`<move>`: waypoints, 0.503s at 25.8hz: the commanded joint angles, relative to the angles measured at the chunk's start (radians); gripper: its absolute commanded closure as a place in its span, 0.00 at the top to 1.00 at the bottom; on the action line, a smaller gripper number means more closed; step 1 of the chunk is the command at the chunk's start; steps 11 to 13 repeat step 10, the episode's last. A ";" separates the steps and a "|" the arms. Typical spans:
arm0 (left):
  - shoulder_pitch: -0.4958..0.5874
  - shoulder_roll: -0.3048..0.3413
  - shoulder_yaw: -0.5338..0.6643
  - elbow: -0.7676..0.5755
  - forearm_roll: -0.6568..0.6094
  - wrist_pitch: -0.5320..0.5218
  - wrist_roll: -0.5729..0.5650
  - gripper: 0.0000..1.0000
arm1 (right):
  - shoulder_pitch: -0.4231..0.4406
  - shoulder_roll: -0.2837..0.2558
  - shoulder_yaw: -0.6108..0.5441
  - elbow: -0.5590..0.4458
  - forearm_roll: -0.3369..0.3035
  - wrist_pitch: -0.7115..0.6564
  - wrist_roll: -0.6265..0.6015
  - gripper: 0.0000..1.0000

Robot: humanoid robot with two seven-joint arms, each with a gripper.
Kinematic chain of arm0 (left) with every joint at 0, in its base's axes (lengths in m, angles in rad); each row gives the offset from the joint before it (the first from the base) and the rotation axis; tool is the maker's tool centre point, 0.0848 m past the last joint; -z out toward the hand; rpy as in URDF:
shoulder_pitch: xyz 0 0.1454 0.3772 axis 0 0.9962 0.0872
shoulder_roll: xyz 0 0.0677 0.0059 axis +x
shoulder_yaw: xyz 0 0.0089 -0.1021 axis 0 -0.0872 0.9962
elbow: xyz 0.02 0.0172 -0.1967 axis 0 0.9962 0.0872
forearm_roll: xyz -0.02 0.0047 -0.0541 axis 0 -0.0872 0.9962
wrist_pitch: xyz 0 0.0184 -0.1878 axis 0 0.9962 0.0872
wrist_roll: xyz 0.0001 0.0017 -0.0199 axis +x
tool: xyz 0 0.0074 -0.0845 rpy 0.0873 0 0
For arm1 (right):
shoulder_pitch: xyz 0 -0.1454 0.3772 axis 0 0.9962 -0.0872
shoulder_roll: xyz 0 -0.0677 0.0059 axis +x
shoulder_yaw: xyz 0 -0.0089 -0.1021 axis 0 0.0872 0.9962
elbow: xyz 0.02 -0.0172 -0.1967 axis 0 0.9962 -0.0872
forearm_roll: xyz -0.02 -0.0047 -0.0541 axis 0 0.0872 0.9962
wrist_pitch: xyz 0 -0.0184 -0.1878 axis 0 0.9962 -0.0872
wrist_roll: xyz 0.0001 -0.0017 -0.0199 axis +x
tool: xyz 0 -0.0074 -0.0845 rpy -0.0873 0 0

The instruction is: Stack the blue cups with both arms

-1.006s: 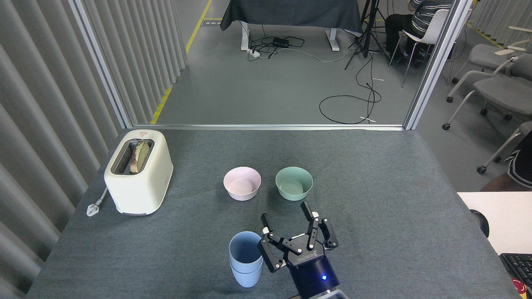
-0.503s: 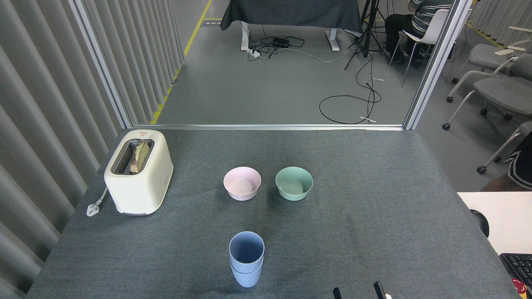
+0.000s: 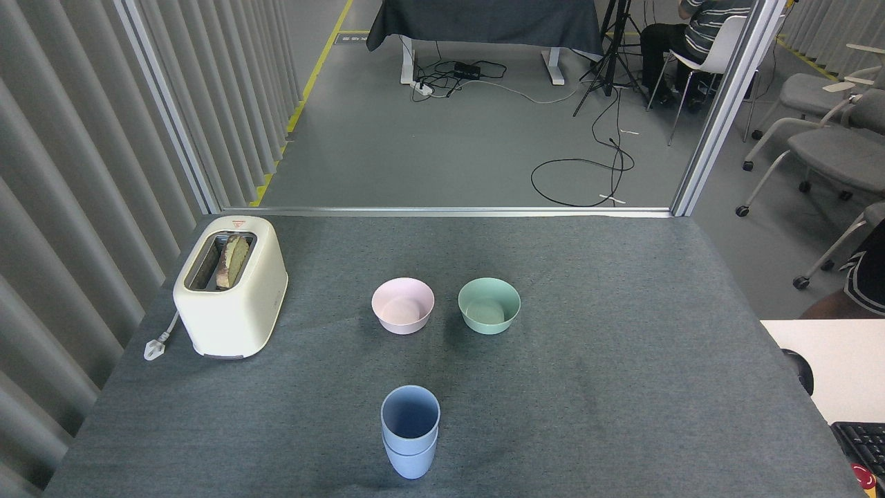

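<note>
Nested upright at six o'clock, blue cups (image 3: 410, 432) stacked as the task wants; grippers unseen, finger state untellable.

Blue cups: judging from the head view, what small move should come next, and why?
Probably none beyond keeping both arms parked. The blue cups already sit nested, one inside the other, upright on the table in front of the pink bowl, and neither gripper is in view.

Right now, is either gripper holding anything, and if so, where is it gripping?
Nothing is held. Neither gripper is in view, and the blue cups stand nested together, upright and untouched, on the table.
</note>
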 commanded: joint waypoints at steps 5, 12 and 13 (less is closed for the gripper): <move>0.001 0.000 0.008 0.000 0.000 0.004 0.000 1.00 | 0.004 -0.002 -0.003 -0.010 -0.003 0.001 0.000 1.00; 0.001 0.000 0.009 0.000 0.000 0.004 0.000 1.00 | 0.007 -0.002 -0.003 -0.011 -0.003 0.001 -0.003 1.00; 0.001 0.000 0.009 0.000 0.000 0.004 0.000 1.00 | 0.007 -0.002 -0.003 -0.011 -0.003 0.001 -0.003 1.00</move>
